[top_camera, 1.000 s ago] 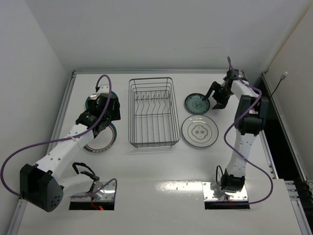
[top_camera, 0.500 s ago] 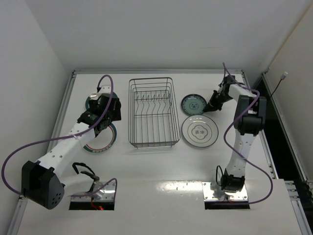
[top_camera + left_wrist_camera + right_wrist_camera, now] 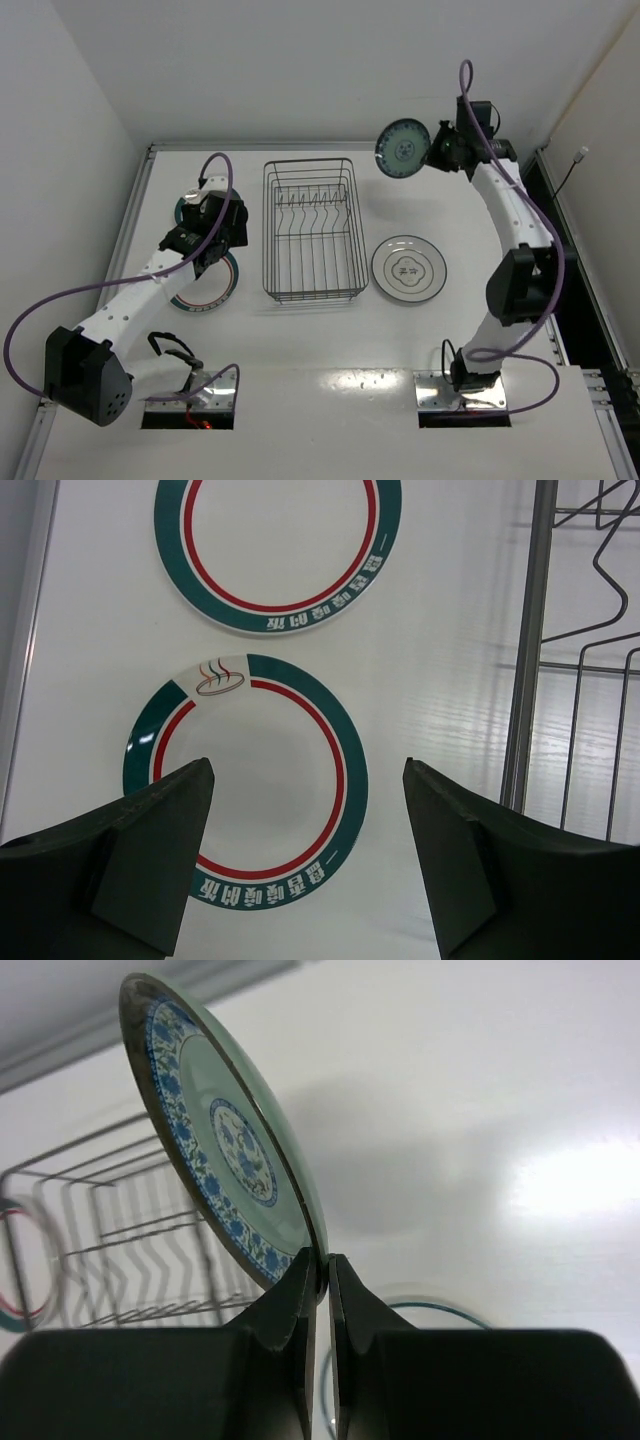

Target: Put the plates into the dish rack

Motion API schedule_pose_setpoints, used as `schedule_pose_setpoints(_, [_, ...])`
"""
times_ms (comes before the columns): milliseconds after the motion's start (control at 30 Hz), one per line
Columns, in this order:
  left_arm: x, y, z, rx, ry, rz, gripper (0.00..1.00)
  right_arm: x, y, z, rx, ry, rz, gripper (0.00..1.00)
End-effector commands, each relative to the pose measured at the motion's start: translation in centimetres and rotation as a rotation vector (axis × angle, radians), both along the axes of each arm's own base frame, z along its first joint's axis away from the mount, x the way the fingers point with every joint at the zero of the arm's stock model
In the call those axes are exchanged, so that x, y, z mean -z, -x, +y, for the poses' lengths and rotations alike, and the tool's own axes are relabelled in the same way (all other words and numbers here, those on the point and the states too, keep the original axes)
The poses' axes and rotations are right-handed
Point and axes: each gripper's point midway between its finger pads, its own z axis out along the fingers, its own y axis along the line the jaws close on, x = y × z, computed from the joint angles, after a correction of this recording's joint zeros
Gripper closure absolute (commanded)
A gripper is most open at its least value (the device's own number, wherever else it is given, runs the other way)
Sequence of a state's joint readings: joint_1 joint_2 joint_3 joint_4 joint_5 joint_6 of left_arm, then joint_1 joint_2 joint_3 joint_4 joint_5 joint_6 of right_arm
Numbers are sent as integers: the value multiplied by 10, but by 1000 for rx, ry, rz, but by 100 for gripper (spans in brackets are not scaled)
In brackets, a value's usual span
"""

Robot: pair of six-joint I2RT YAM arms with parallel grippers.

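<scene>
At the left side of the white table (image 3: 320, 335), the left gripper (image 3: 308, 770) hovers with its fingers spread wide, holding nothing, over two plates with teal-and-red banded rims that lie flat. The near banded plate (image 3: 245, 780) lies right under the gap between the fingers. The far banded plate (image 3: 278, 540) lies just beyond it, close but not touching. In the top view the arm hides much of both.

Just to their right, in the middle of the table, stands the dish rack (image 3: 310, 212), a dark wire basket with a row of upright prongs. One of its long sides shows at the right edge of the left wrist view, beside the near banded plate. All four plates are outside it.

Right of the rack a white plate (image 3: 408, 268) with a thin dark rim and a centre mark lies flat. Beyond it and up off the table, the right gripper (image 3: 322, 1265) has its fingers pinched together on the rim of a small blue-patterned plate (image 3: 235, 1160). That plate stands on edge, tilted, to the right of the rack's far corner, with its patterned face showing to the top camera.

White walls (image 3: 300, 70) close in the table at the left, back and right.
</scene>
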State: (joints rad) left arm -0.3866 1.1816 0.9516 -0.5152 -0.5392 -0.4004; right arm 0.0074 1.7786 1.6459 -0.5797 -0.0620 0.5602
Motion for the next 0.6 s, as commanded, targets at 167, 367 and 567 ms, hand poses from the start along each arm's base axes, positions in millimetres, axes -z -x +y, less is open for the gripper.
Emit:
schedule_pose_setpoints(167, [-10, -5, -2, -4, 3, -34, 26, -63, 21, 76, -8, 258, -146, 100])
schedule_pose_setpoints(367, [-7, -6, -2, -4, -1, -26, 26, -46, 35, 109, -41, 361, -97, 100])
schedule_pose_setpoints(567, [-7, -4, 0, -16, -3, -22, 26, -36, 33, 128, 7, 457, -76, 100])
